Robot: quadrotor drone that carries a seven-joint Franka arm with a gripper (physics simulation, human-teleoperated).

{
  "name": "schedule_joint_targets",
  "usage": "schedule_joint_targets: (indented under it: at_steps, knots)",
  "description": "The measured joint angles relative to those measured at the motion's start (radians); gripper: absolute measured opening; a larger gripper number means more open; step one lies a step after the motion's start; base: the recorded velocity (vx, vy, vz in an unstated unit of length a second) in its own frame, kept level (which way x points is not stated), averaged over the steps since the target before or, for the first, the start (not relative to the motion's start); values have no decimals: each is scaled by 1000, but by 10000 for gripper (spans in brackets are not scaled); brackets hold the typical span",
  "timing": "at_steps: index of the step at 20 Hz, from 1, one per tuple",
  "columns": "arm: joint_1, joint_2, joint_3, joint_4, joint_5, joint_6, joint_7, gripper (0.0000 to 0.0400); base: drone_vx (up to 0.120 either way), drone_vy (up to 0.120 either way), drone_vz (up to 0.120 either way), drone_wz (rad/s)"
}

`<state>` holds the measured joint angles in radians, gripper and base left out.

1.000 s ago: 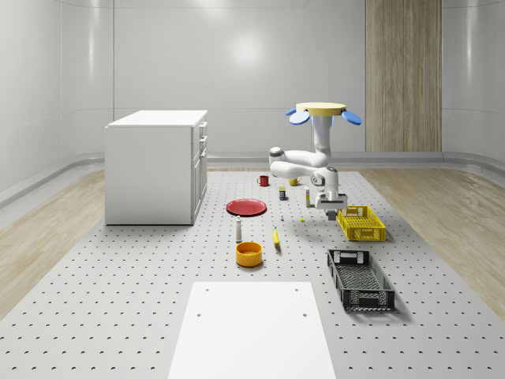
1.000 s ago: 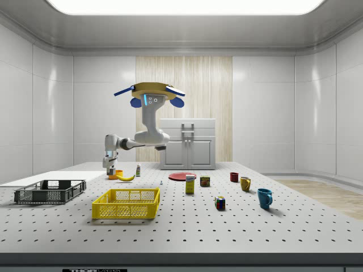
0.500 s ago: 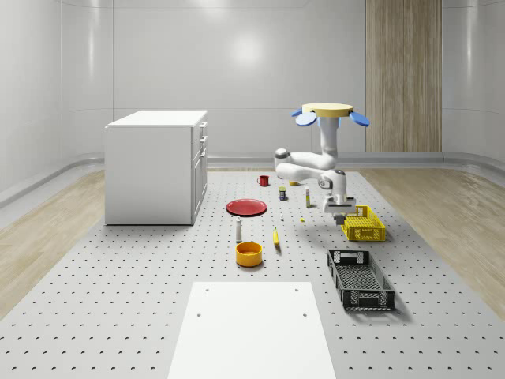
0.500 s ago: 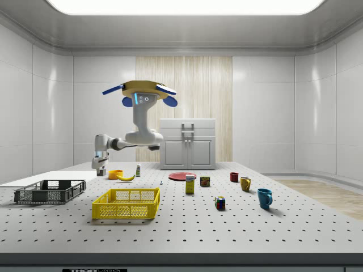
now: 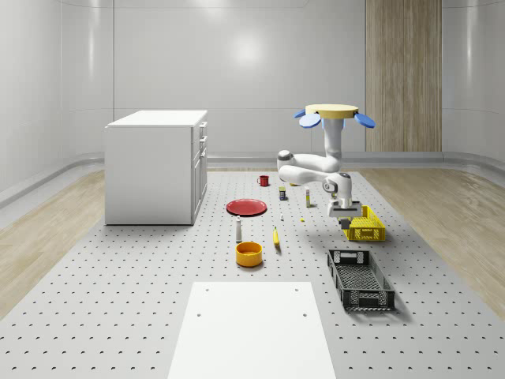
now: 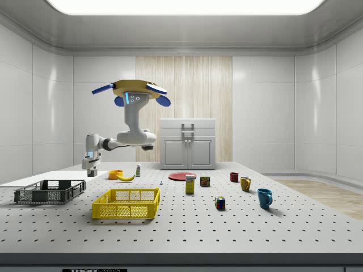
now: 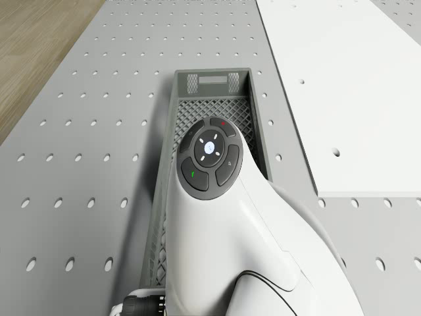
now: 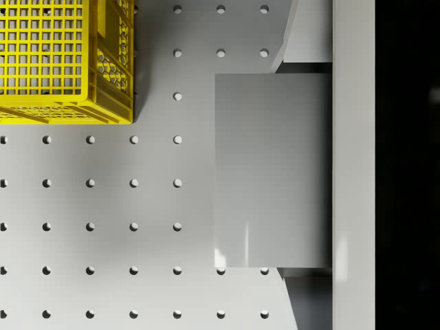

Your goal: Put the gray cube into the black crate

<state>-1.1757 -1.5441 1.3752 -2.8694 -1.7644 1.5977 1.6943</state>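
The gray cube [image 8: 261,172] sits between my two fingers [image 8: 300,34], and my gripper [image 5: 345,215] is shut on it. The gripper hangs above the table, beside the near corner of the yellow crate [image 5: 366,226] on the whole-scene view's left. The black crate [image 5: 360,278] lies nearer the camera, a little ahead of the gripper. In the side view the gripper [image 6: 91,168] is just right of the black crate [image 6: 50,191] and above it. The drone [image 5: 332,113] hovers high over the table behind the yellow crate. In the drone view the arm's wrist overlaps the black crate [image 7: 212,78].
An orange bowl [image 5: 248,253], a banana [image 5: 276,236], a small bottle [image 5: 238,230] and a red plate [image 5: 246,207] lie to the whole-scene view's left. A white cabinet [image 5: 158,166] stands further left. A white board [image 5: 252,328] lies in front. Mugs and cans stand behind.
The drone and arm have moved to the whole-scene view's right and to the side view's left, carrying the cube from beside the yellow crate toward the black crate.
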Motion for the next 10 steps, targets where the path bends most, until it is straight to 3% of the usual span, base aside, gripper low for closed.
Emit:
schedule_joint_targets:
  at_steps: [4,7,10]
  knots:
    - [-1,-3,0,0,1,3,0,250,120,0,0,0]
    - [-1,-5,1,0,2,4,1,250,120,0,-107,0]
    - [-1,-6,1,0,3,6,1,250,120,0,0,0]
